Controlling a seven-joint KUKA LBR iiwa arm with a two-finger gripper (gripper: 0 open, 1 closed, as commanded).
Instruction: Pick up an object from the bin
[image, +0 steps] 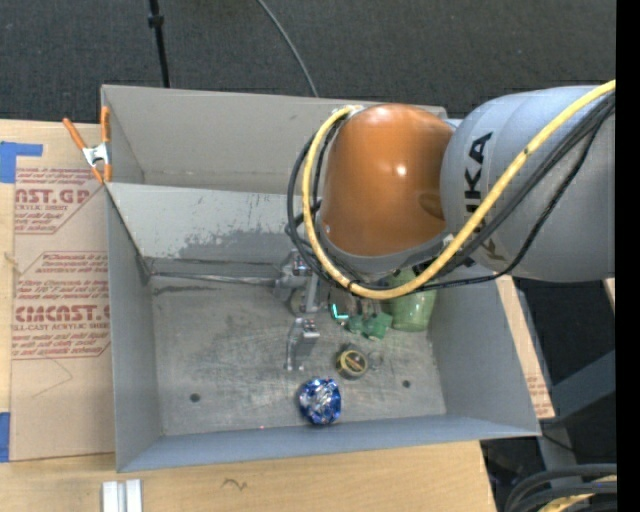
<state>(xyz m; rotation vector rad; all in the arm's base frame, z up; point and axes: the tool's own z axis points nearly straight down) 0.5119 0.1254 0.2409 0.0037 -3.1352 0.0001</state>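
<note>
Blue-and-white patterned ball (320, 401) on bin (200, 385) floor, close to near wall, about mid-length. Just behind it, slightly right: small dark round piece with brassy rim (352, 361), apart from ball. Hand (300, 348) low over floor at bin centre, left of round piece, behind ball; apart or together, cannot tell. Green pieces (402, 310) right of hand, partly hidden under arm. Orange wrist cover (385, 180) above, toward far wall.
</note>
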